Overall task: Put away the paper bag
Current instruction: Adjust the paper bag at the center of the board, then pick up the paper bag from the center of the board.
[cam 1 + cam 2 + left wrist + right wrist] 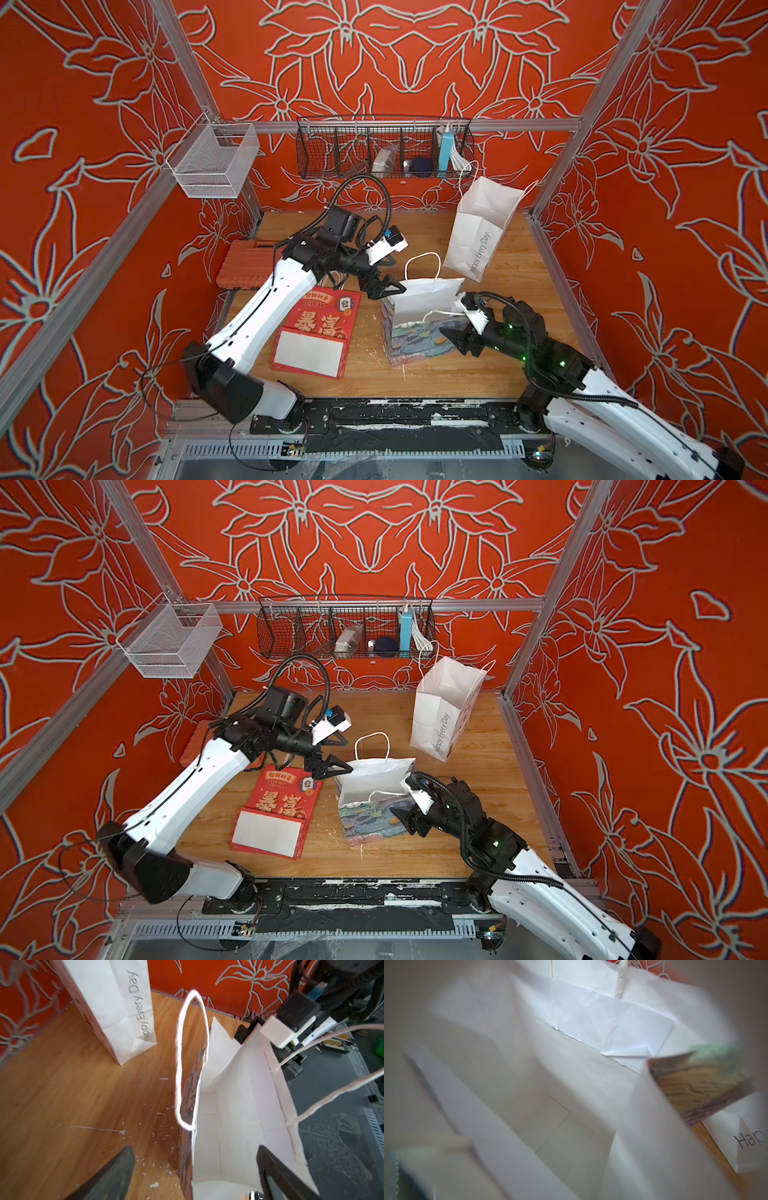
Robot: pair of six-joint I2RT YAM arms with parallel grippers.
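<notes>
A paper bag (419, 301) (374, 777) with a painted outside and white inside stands open mid-table, one rope handle (180, 1064) upright. My left gripper (397, 275) (348, 755) (195, 1167) is open at the bag's left end. One finger hangs over the table and the other over the bag's mouth, with the back wall between them untouched. My right gripper (453, 320) (402, 796) is open at the right front corner, one finger (453, 336) outside the painted front wall. The right wrist view looks down into the bag's white inside (550, 1064).
A white "Happy Every Day" bag (478, 232) (116, 1001) stands at the back right. A red bag (320, 332) lies flat at the left. An orange crate (245, 264) sits far left. A black wire basket (384, 149) and a white mesh basket (212, 162) hang on the rails.
</notes>
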